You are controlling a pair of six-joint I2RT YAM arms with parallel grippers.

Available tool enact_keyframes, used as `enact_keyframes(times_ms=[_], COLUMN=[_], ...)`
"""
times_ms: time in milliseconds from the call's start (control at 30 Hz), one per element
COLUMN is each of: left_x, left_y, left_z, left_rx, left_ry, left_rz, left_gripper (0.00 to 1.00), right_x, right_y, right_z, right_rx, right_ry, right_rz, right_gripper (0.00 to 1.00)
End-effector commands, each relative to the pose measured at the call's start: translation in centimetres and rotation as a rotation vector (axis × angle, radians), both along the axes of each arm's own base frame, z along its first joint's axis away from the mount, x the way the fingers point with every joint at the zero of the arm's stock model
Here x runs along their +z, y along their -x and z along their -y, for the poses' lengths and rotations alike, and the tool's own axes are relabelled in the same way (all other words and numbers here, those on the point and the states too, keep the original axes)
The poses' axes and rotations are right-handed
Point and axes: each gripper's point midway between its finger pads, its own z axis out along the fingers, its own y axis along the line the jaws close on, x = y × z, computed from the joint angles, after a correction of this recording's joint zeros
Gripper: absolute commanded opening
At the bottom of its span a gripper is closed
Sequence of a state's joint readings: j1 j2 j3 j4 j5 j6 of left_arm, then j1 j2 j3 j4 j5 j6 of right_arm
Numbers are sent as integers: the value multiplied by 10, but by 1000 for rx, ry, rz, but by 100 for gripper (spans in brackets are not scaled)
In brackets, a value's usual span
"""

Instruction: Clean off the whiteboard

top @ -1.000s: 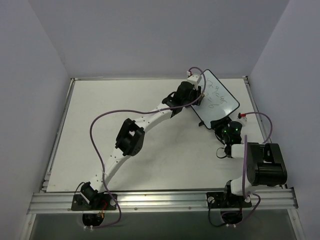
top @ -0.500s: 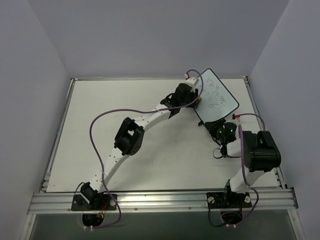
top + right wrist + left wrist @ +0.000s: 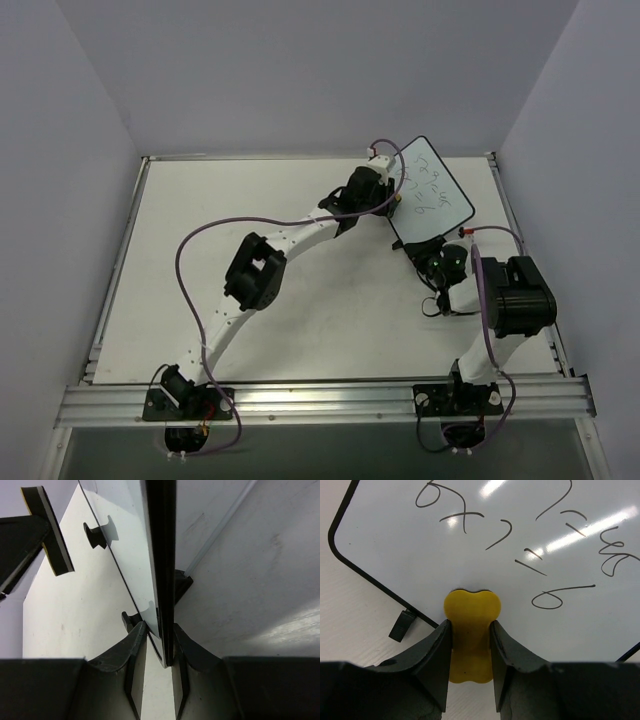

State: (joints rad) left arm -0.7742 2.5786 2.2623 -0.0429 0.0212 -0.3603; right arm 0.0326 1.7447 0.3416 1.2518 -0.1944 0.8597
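The whiteboard [image 3: 437,196] lies at the table's back right with dark scribbles [image 3: 547,600] on it. In the left wrist view the whiteboard [image 3: 395,545] fills the upper frame. My left gripper [image 3: 392,197] is shut on a yellow eraser [image 3: 470,605], held just off the board's white face near its edge. Seen edge-on from the right wrist, the whiteboard [image 3: 160,555] stands between my right gripper's [image 3: 160,627] jaws, which are shut on its near end. The eraser [image 3: 50,535] shows at the upper left there.
A small black foot [image 3: 401,625] juts from the board's frame. The table's right rail [image 3: 510,215] runs close beside the board and my right arm [image 3: 515,300]. A purple cable [image 3: 200,240] loops above the left arm. Grey walls enclose the table.
My right gripper has closed on the whiteboard's near end while its arm swung left. The board and my left gripper shifted slightly left and back.
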Motion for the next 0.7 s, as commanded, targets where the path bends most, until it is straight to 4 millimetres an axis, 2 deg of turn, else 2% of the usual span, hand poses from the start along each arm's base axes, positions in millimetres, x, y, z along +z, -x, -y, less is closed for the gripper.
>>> enact_keyframes(times_ms=[0,167,200,433,667], left_x=[81,83,89,88,87], left_y=[-12,-20,-20,-21,-21], left_z=[-11,-30,-31,-42,-48], left_rx=[38,91,93,107,118], left_ry=[125,141,151,145,153], left_rz=[107,105,111,107,99], left_gripper=[2,2,2,2,2], right_x=[-8,-12,-12,-20,-19], right_y=[5,13,16,32,45], right_z=[-4,-19,-25,-45,-50], right_rx=[18,78,95,147,178], right_ry=[57,61,65,117,138], right_rz=[-43,-61,-62,-90,-108], right_gripper=[0,0,0,0,0])
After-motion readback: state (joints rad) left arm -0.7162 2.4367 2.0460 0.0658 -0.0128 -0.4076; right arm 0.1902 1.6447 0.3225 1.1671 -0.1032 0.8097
